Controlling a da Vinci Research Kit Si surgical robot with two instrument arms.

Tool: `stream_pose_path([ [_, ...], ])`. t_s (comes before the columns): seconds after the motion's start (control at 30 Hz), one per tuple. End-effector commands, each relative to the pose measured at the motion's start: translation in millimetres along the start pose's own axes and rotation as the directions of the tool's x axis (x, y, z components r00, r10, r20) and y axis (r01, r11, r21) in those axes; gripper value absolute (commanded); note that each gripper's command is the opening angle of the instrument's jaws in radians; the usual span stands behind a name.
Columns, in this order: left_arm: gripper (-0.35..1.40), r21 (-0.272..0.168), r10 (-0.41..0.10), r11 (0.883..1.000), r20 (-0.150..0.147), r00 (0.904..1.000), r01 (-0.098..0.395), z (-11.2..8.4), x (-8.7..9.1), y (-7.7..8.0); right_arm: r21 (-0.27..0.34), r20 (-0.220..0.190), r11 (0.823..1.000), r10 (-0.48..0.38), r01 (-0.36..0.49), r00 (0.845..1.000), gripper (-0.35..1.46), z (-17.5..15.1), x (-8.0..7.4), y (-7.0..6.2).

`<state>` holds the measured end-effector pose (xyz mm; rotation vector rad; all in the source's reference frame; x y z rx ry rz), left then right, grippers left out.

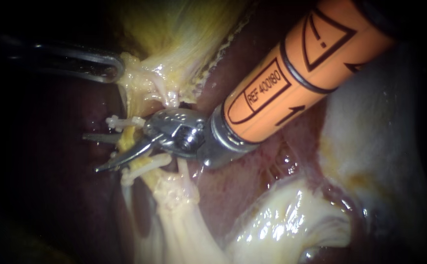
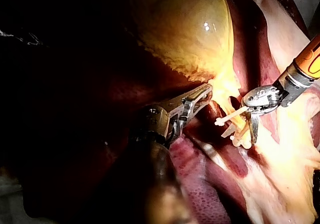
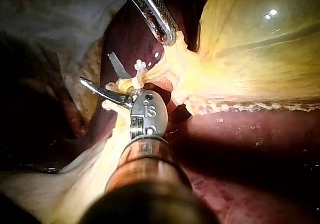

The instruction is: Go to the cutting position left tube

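Note:
My right instrument [image 1: 91, 154], on an orange shaft, comes in from the upper right. Its two thin blades stand open, one on each side of the yellow left tube [image 1: 124, 142]. The blades sit between an upper white clip [image 1: 120, 122] and a lower white clip [image 1: 142, 168]. The right wrist view shows the same open blades [image 3: 97, 68] astride the tube beside a clip [image 3: 140, 66]. My left instrument [image 1: 118, 68] reaches in from the left, its jaws shut on the gallbladder [image 1: 174, 29] near its narrow end. It is seen again in the left wrist view [image 2: 205, 91].
Dark red liver [image 1: 252, 181] lies under and to the right of the tubes. Pale fatty tissue [image 1: 291, 220] sits at the lower right. A second thin strand [image 1: 186, 176] runs down just right of the clipped tube. The gallbladder's yellow body [image 3: 260, 38] bulges beyond the right instrument.

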<state>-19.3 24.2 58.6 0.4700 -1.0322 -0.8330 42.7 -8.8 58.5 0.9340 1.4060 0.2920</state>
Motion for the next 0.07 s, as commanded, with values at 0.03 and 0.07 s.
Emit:
stream_pose_path([
  [0.03,-0.35,0.0,0.0,1.0,0.0,1.0,0.0,0.0,0.0,0.0,0.0,0.0,1.0,0.0,0.0,1.0,1.29,0.0,0.0,0.0],
  [0.07,-0.35,0.0,0.0,1.0,0.0,1.0,0.0,0.0,0.0,0.0,0.0,0.0,1.0,0.0,0.0,1.0,1.29,0.0,0.0,0.0],
])
